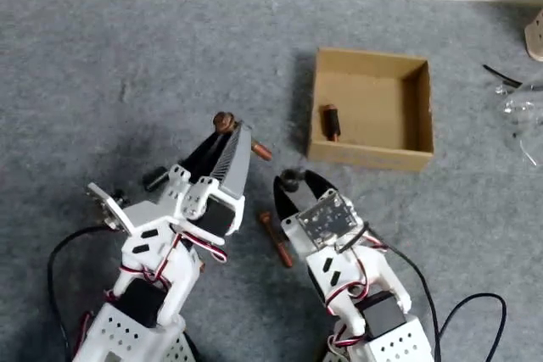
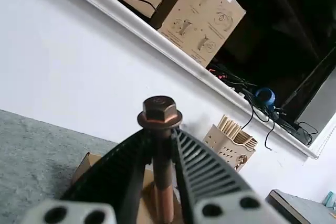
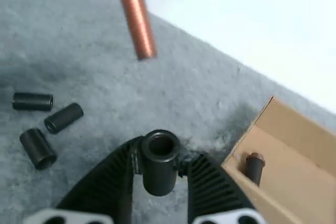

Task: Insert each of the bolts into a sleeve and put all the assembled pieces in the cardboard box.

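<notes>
The step in hand is the mating of the second pair: one assembled piece [image 1: 329, 122] already lies inside the cardboard box [image 1: 413, 116], near its wall on the arms' side.

The left claw [image 2: 160, 148] is closed on a copper-coloured bolt [image 2: 159, 113], gripping the shaft just under the hex head, so the head sticks out past the fingertips and the rest of the shaft runs back between the jaws. From above, the bolt is held off the table [image 1: 102, 57], its free end slanting towards the right arm.

The right claw [image 3: 160, 171] is clamped on a black sleeve [image 3: 158, 148], which stands between its jaws with the open bore facing outwards. This sleeve sits just beside the box's near corner. From the right wrist, the bolt's plain end hangs above the sleeve's mouth and apart from it, with nothing entered yet.

As I judge it, the next move calls for bringing the bolt's shaft into line with the bore and then closing the gap along that line. The two look angled to each other now, so one wrist has to turn first, or the tip will catch on the rim.

More work waits after that: a spare bolt [image 1: 277, 239] lies on the table between the arms, and three loose sleeves [image 3: 64, 117] lie grouped farther off.
</notes>
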You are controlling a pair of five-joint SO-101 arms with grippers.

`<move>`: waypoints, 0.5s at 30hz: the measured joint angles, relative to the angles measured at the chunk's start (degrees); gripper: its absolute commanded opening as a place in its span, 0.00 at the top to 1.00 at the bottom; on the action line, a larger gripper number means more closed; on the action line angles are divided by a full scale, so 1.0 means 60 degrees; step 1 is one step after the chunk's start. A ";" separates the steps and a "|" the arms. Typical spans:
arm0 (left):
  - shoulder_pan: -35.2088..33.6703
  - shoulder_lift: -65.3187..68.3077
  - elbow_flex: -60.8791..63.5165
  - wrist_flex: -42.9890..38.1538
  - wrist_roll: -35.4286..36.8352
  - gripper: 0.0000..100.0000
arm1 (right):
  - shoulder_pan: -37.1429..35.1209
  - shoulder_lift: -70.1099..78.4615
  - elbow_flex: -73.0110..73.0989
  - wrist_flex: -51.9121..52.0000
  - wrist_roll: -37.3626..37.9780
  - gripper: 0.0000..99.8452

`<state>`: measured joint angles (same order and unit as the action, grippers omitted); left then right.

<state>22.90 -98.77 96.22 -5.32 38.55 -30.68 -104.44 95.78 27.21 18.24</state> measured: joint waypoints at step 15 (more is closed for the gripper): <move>0.1231 0.0000 0.0000 0.1319 -0.1407 0.99 | -0.0337 0.0000 0.0000 -0.0190 0.0015 1.00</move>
<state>30.29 -98.77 96.22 2.59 30.11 -32.70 -104.44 95.78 26.07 18.33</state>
